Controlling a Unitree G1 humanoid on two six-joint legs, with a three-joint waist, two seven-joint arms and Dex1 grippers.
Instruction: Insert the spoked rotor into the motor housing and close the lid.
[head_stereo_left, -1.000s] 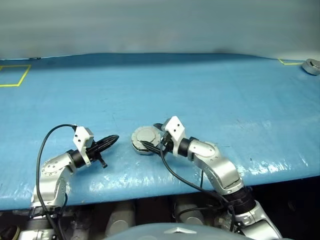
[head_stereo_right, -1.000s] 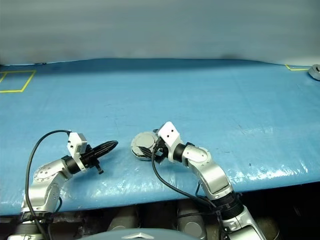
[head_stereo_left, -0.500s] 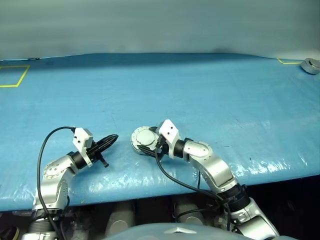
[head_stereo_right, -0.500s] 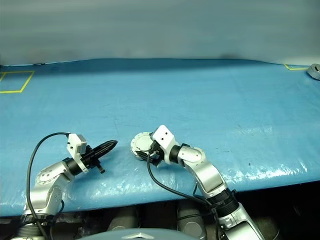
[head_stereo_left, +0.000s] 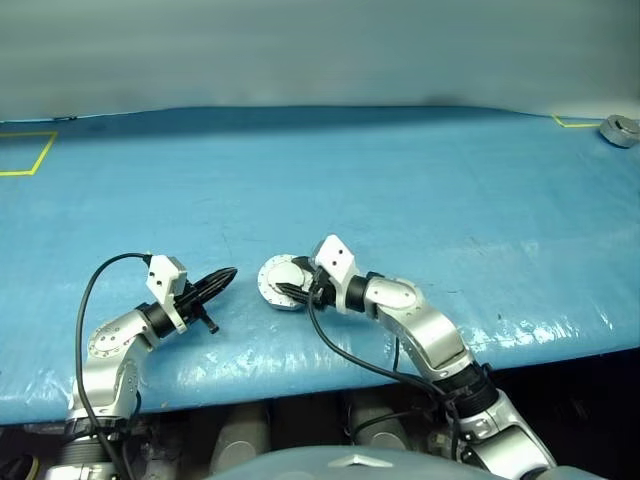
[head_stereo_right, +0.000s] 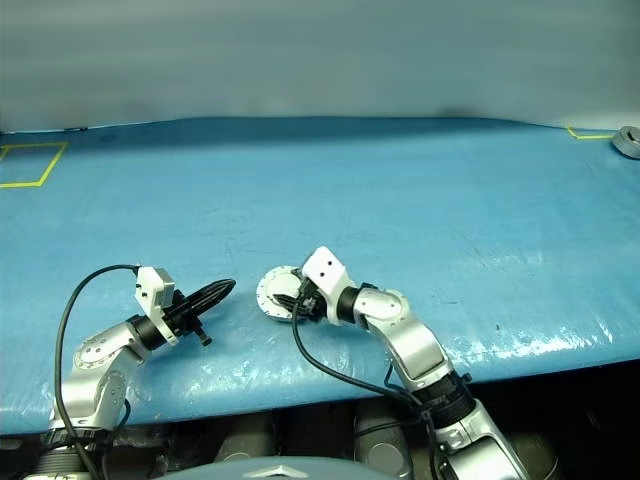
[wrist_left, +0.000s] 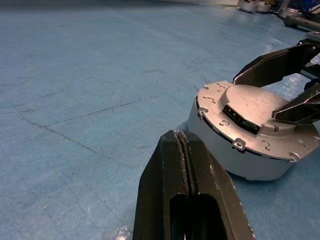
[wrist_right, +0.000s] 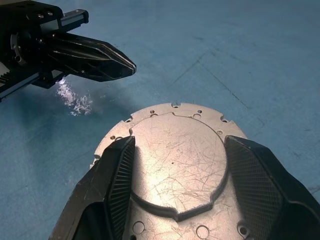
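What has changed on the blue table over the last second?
The right pincer has narrowed its fingers around the raised centre of the round silver disc, pads close beside it; whether they grip yet is unclear. The left pincer stayed shut beside it, and the disc stayed on the table.

lid (wrist_right: 175, 160): bare silver metal, matt, fine scratches all over | my right end effector (wrist_right: 175, 200) fingers (wrist_right: 252, 175): black plastic, cross-hatched grip pads | my left end effector (wrist_left: 184, 150): smooth black plastic | tabletop (head_stereo_left: 420, 190): blue woven-look sheet, slightly glossy, creased
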